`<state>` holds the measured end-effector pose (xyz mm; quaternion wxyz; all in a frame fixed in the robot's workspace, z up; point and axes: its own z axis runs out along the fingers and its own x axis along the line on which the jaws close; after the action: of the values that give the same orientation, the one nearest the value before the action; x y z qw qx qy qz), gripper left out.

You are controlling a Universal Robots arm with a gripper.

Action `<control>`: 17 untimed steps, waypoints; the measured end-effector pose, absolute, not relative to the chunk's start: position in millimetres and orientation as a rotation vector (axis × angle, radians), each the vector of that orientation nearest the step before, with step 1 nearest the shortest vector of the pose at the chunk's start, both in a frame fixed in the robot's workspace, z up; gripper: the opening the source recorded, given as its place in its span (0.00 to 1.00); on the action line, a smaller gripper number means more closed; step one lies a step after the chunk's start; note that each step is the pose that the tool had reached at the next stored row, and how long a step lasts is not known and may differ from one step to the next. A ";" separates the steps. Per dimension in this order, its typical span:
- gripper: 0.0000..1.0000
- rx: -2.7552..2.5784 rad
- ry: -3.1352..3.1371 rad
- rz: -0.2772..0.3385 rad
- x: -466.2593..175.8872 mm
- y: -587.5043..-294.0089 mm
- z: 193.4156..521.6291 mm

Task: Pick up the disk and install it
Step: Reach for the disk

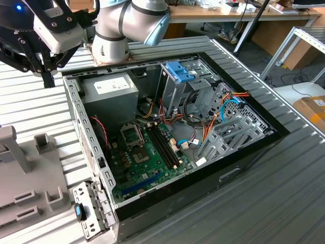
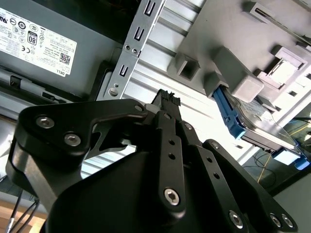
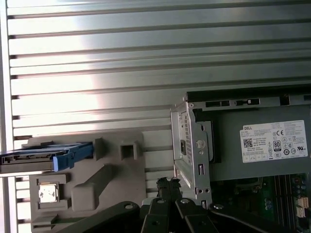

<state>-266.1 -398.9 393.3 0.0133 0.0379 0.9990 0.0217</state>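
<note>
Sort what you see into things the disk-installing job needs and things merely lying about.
Job: disk in the grey holder; empty gripper; open computer case; drive cage.
Lying about: power supply; motherboard; cardboard box.

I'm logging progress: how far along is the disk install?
Nothing looks done: the disk sits in the grey holder outside the computer case. In hand: nothing; the hand hangs shut and empty between holder and case. Left: picking up and installing.
</note>
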 end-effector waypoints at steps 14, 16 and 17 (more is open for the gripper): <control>0.11 0.118 3.112 0.068 -270.1 -398.9 393.3; 0.11 0.118 3.112 0.068 -271.9 -398.9 393.3; 0.11 0.118 3.112 0.068 -274.1 -399.0 393.3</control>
<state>-274.1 -399.0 393.3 0.0133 0.0379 0.9990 0.0217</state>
